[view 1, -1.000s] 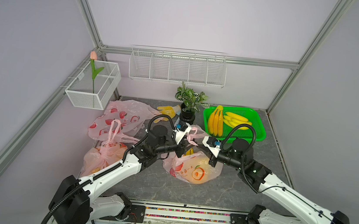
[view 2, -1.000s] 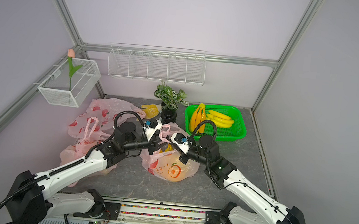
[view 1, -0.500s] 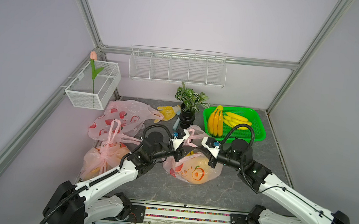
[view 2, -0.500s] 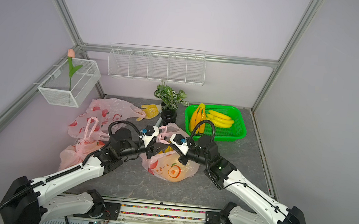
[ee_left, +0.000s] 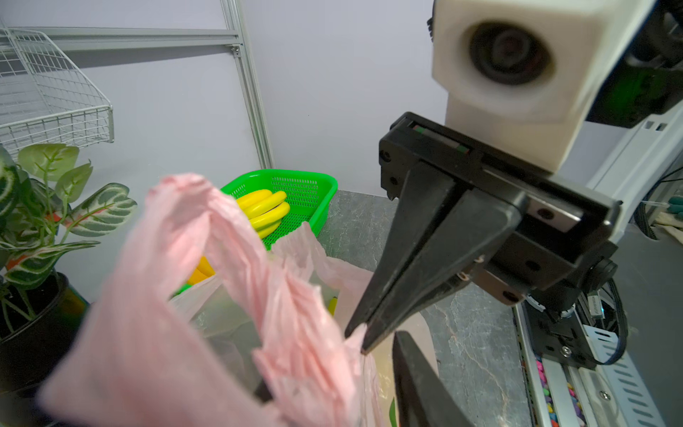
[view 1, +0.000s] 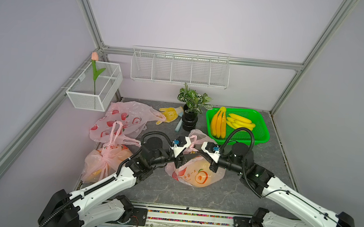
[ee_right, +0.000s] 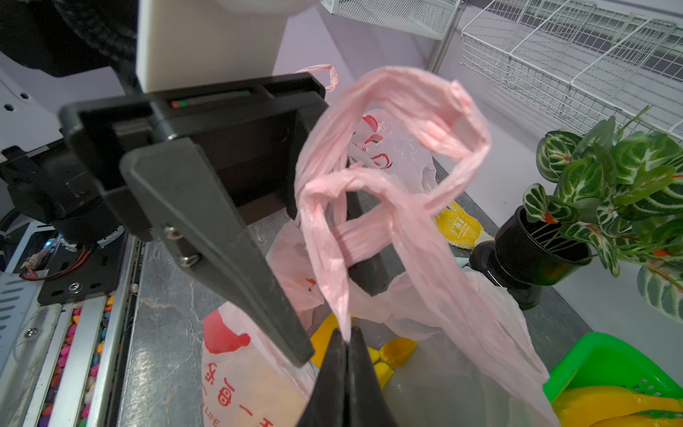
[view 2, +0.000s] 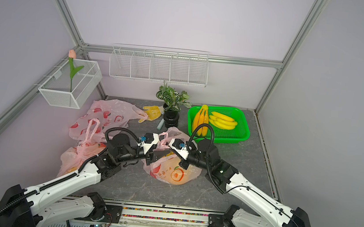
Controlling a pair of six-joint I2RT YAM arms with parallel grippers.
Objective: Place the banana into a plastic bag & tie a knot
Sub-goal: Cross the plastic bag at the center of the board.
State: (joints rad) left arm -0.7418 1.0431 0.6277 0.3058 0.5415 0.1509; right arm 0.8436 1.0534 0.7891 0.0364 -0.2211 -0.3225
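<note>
I have the bag (view 1: 195, 173) sitting mid-table, bulging. In the right wrist view yellow banana (ee_right: 393, 351) shows through its mouth, so I count the loading as done. What is left is the knot.

The handles (ee_right: 425, 111) stand above the bag in a loose twisted loop, the strands crossing. I see nothing cinched, so I judge the tie begun at most. My right gripper (ee_left: 364, 338) is closed tight, its tips pinching a thin strand of handle just over the mouth. My left gripper (ee_right: 334, 321) has its jaws well apart and grips nothing. A strand drapes round its far finger (ee_right: 364, 258), touching but unclamped. I reckon that arm must take a strand and pull against the right one.

Pale lilac walls (view 1: 209, 18) in an aluminium frame (view 1: 92, 23) close in three sides. The table (view 1: 168, 191) is grey marbled stone, flat. A long wire rack (view 1: 179, 72) hangs on the back wall, and a wire box (view 1: 85, 101) with a tulip (view 1: 94, 56) hangs on the left wall. A green basket (view 1: 259, 131) of spare bananas (view 1: 240, 121) sits back right, near the bag but apart. Left of the bag lies a tied bag (view 1: 102, 163), with a flat bag (view 1: 125, 115) behind it. A plant (view 1: 193, 98) and a yellow glove (view 1: 171, 115) are at the back.
</note>
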